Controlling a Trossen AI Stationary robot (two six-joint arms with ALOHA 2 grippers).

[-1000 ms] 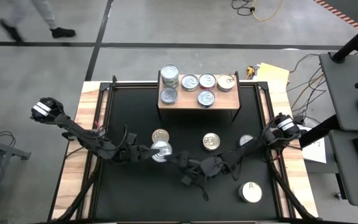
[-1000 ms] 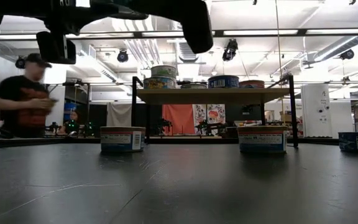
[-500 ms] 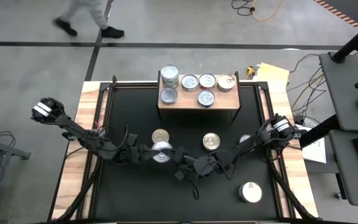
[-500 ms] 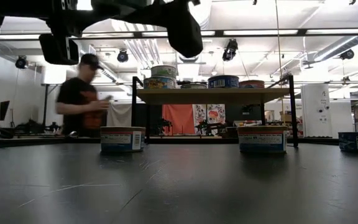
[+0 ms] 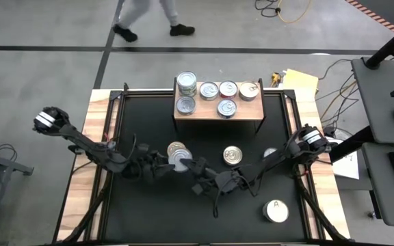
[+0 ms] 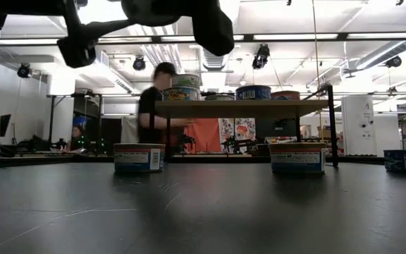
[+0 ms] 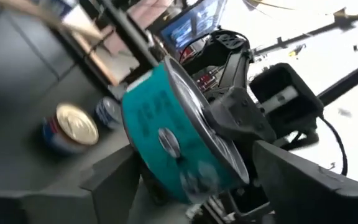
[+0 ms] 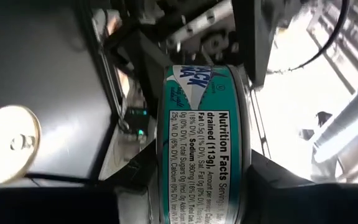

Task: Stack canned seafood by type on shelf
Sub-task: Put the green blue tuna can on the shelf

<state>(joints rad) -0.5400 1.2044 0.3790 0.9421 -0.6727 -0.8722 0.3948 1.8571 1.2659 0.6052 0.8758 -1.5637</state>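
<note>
both pincers met in front of the shelf point(image 5: 218, 102) for a handover: right pincer point(image 5: 198, 171) clenched the teal tuna can point(image 8: 207, 143), left pincer point(image 5: 172, 166) released it.

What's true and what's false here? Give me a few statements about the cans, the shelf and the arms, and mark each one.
1. The right gripper has a teal-labelled can between its fingers. True.
2. The white-topped can marked "A" sits on the shelf. False: it stands on the black tabletop, near the right front corner.
3. The shelf is bare. False: six can tops show on it from above.
4. A gold-topped can stands on the tabletop in front of the shelf. True.
5. A person is in the room beyond the table. True.
</note>
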